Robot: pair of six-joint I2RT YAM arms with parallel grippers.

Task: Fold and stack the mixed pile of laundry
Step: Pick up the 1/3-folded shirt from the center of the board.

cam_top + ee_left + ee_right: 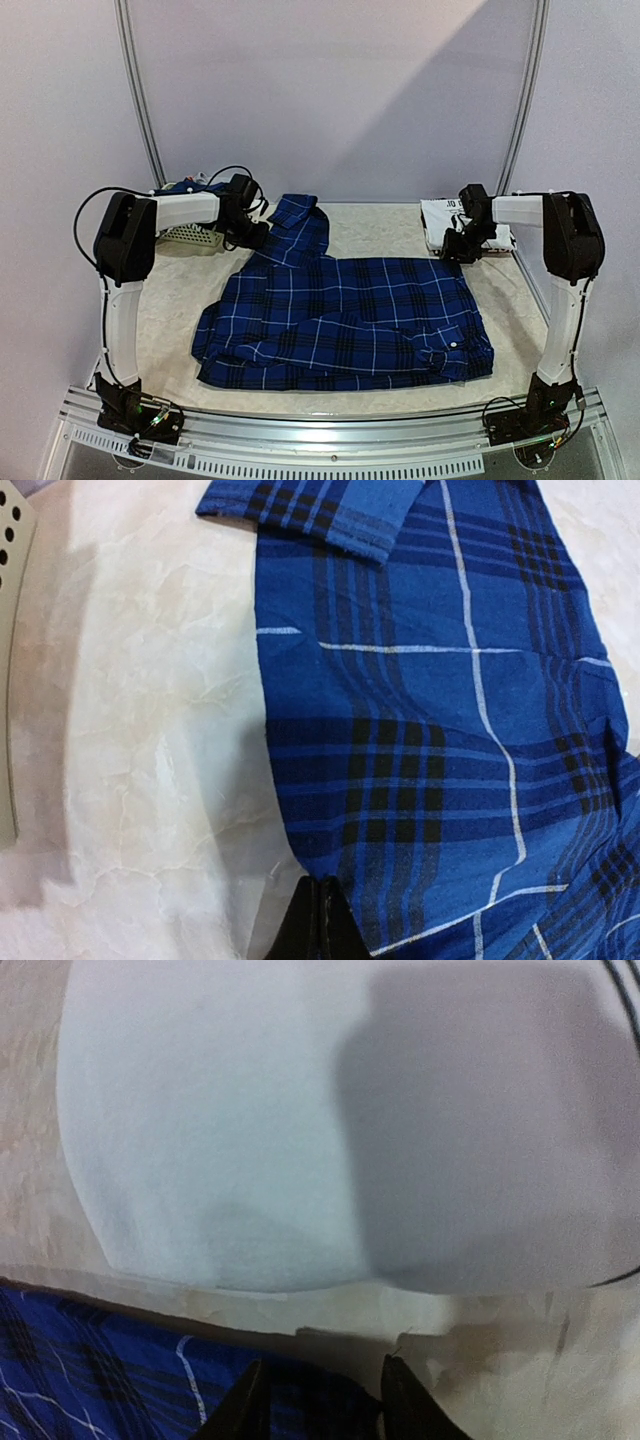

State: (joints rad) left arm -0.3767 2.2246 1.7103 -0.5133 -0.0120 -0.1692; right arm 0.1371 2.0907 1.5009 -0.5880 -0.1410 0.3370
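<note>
The blue-and-black plaid shirt (340, 320) lies spread across the middle of the table, one part reaching toward the back. My left gripper (252, 235) is at the shirt's back left edge. In the left wrist view it (325, 900) is shut, pinching the edge of the plaid cloth (430, 730). My right gripper (460, 248) is at the shirt's back right corner. In the right wrist view its fingers (245, 1405) stand apart, with dark plaid cloth (100, 1370) lying between them at the table.
A folded white garment (438, 215) with black print lies at the back right, just beyond the right gripper, and fills the right wrist view as the white garment (250, 1130). A white slatted basket (190, 238) stands at the back left by the left arm; its rim (10, 630) shows in the left wrist view.
</note>
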